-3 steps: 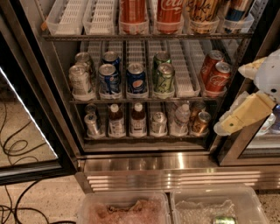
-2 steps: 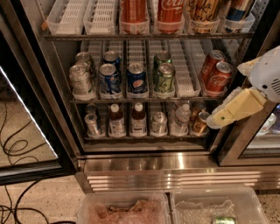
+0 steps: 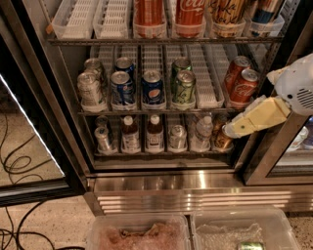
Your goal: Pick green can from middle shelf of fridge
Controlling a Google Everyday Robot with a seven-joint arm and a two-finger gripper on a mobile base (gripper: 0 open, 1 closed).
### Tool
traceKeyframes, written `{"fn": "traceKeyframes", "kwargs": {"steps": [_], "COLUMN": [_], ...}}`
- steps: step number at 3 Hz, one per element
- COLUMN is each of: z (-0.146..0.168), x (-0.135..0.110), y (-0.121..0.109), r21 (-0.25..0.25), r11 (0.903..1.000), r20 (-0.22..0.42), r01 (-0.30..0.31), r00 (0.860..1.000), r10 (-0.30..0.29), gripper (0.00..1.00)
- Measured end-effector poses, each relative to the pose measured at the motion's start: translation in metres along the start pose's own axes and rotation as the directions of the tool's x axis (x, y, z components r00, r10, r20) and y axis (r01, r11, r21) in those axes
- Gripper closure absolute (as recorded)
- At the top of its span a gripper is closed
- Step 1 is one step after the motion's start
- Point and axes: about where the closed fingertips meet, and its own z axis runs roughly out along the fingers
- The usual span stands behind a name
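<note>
The fridge (image 3: 161, 181) stands open with three wire racks. On the middle shelf (image 3: 156, 111) stand short cans: silver ones at the left, blue Pepsi cans, the green can (image 3: 184, 88) with a second green can (image 3: 180, 67) behind it, and red cola cans at the right. My gripper (image 3: 230, 131), pale yellow, reaches in from the right edge. It hangs in front of the lower rack's right end, below and to the right of the green can, touching nothing that I can see.
The top rack holds tall cans (image 3: 190, 12) and empty white lane trays (image 3: 78, 19). The bottom rack holds small bottles (image 3: 154, 133). The glass door (image 3: 29, 146) stands open at the left. Cables (image 3: 19, 161) lie on the floor. Two clear plastic bins (image 3: 190, 232) sit below the fridge.
My gripper has moved left and slightly up toward the fridge opening, from beside the right frame to in front of the lower rack's right end.
</note>
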Motion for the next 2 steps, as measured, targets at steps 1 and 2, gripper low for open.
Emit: {"fn": "traceKeyframes", "kwargs": {"steps": [1,2], "z": [0.034,0.032], "x": [0.0,-0.016], "y": [-0.013,-0.014], "r21": [-0.008,-0.023], "r11": [0.9929,0.9874], "r20": [0.137,0.206], "r01": [-0.119,-0.157], "r00": [0.983,0.966], "r10": [0.119,0.158], "gripper": [0.0,0.0]}}
